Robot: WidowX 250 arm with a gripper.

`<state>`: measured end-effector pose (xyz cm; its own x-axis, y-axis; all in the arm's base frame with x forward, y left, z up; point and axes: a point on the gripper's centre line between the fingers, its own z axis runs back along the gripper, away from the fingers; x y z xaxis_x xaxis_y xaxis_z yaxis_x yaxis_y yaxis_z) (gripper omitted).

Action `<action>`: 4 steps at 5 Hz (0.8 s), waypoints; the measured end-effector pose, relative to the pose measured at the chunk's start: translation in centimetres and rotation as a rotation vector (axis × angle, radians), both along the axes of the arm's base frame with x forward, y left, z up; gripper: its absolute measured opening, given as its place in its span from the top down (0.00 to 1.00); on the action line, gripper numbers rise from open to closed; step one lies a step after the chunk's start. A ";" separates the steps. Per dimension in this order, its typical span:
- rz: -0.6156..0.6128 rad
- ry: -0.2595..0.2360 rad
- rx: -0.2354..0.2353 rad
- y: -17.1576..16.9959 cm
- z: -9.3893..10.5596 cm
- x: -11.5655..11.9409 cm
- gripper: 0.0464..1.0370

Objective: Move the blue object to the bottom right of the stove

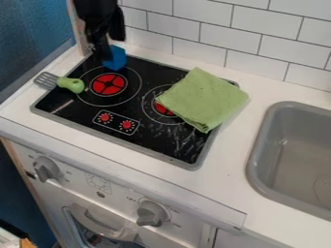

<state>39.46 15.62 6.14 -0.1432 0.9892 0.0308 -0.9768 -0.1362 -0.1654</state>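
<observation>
We find the largest item, the stove top (150,140), set at a slant across the left and centre of the frame. Its bottom right corner, the target, lies at the lower centre, below the green cloth (203,99). We judge that the block should travel from the upper left, high enough to pass over the burners, and come down on the near side of the cloth without dragging its edge. We advise setting it flat inside the grey rim, as a block lowered onto that rim could tip.

The black gripper (102,54) hangs at the upper left of the frame, right beside the block. We cannot tell whether it is closed on the block or merely next to it. In our judgement a firm, level hold must be confirmed before any lift; a hold on one edge could let the block turn. The spatula (69,85), at the left, calls for a lift away from its side.

Last, the blue object (115,58) is at the upper left, by the stove's back edge. We record a small, plain, bright blue block with flat faces and straight edges, partly hidden by the gripper.
</observation>
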 end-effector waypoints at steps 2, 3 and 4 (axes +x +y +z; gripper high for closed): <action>0.018 0.072 0.053 -0.5 -2.0 0.8 0.06; 0.028 0.073 0.065 -0.4 -2.7 0.4 0.33; 0.016 0.071 0.060 -0.6 -2.5 -0.1 0.44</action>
